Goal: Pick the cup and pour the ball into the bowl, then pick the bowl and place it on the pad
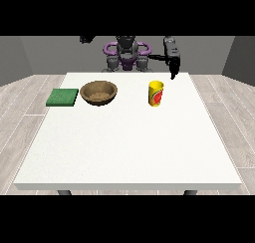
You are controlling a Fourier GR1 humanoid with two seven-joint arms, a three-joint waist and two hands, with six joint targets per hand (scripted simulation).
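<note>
A yellow cup with a red and green mark stands upright on the white table, right of the middle. A brown wooden bowl sits to its left. Further left, a flat green pad lies near the table's left edge. No ball shows from this side. The hand at the view's right hangs fingers down above the table's far edge, behind and right of the cup, apart from it. The hand at the view's left is raised high near the picture's top, small and dark.
The robot's torso stands behind the table's far edge. Wooden floor surrounds the table on both sides. The near half of the table shows only white surface.
</note>
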